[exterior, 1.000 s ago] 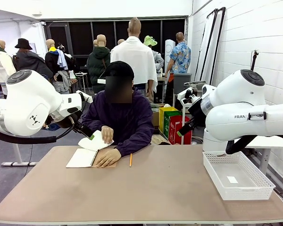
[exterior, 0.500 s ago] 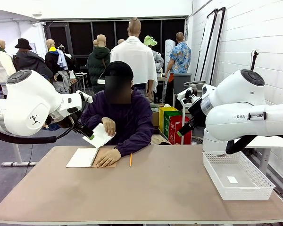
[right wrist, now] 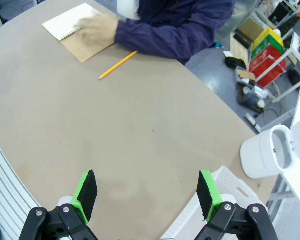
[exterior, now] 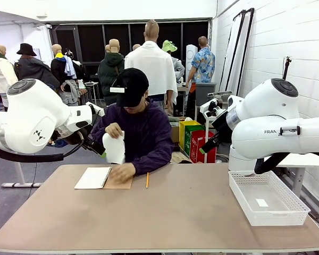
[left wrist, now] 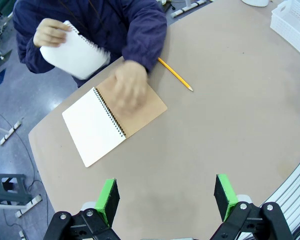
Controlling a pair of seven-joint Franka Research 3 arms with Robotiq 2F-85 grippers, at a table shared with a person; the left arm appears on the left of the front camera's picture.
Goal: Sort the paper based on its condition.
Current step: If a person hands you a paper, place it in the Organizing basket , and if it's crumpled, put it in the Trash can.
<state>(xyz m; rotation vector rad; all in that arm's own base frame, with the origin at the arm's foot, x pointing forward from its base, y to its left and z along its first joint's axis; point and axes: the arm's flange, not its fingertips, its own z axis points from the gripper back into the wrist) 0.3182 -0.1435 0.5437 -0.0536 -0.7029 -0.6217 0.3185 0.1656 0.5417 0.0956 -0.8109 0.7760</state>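
Where the paper [exterior: 115, 148] is: one loose sheet, held up off the table [exterior: 175, 220] in the person's raised hand [exterior: 114, 130], in front of the chest and apart from the notebook.
Paper, make: thin and white, bowed into a soft curve; from the left wrist view the edge near the holding hand looks ragged with small holes.
Notebook [exterior: 93, 178]: one, lying open and flat near the table's far edge; a white page on one side, a brown cardboard cover on the other, with a dark wire spiral between them.
Person's other hand [exterior: 122, 171]: one, moving over the brown cover; blurred in both wrist views.
Pencil [exterior: 147, 180]: one, yellow and slim, lying on the table just beside the notebook and not touching it.
Basket [exterior: 297, 211]: one, white plastic, rectangular, with lattice walls; it stands on the table at the robot's right side, well apart from the notebook.
Table, make: one smooth tan top with rounded corners.
Arms: two, with white, glossy, rounded shells, one at each side of the table.
Left arm's fingers [left wrist: 109, 199]: two, black with green pads, spread wide above the bare tabletop with nothing between them.
Right arm's fingers [right wrist: 86, 192]: two of the same make, spread wide over the bare tabletop, holding nothing.
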